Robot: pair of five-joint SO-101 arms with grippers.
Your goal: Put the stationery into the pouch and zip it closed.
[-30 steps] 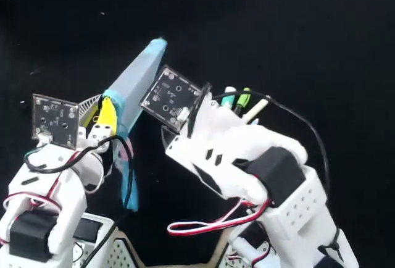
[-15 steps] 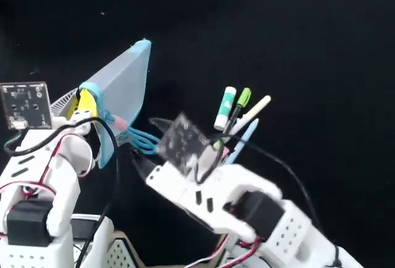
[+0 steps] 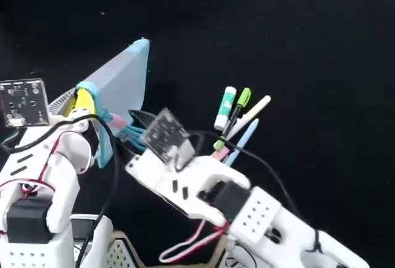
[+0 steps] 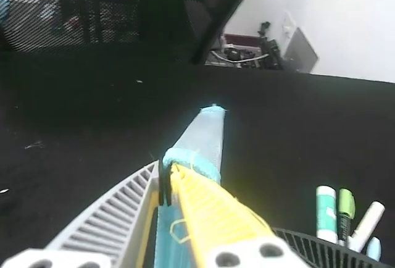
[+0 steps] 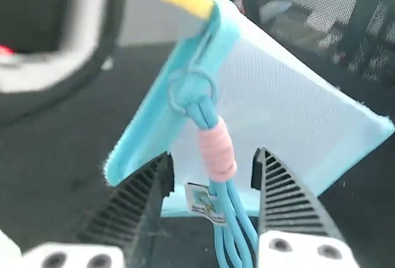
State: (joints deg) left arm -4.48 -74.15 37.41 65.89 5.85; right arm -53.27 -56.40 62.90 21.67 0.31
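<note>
Released, the right end effector has its jaws either side of the turquoise cord pull with a pink bead, not closed on it. The left end effector is clenched on the turquoise-trimmed corner of the pale blue mesh pouch, holding it tilted up toward the black worktop's left edge. The loose bundle of pens and markers lies near the worktop's middle, outside the pouch. Nothing looks packed yet; loading and zipping remain.
</note>
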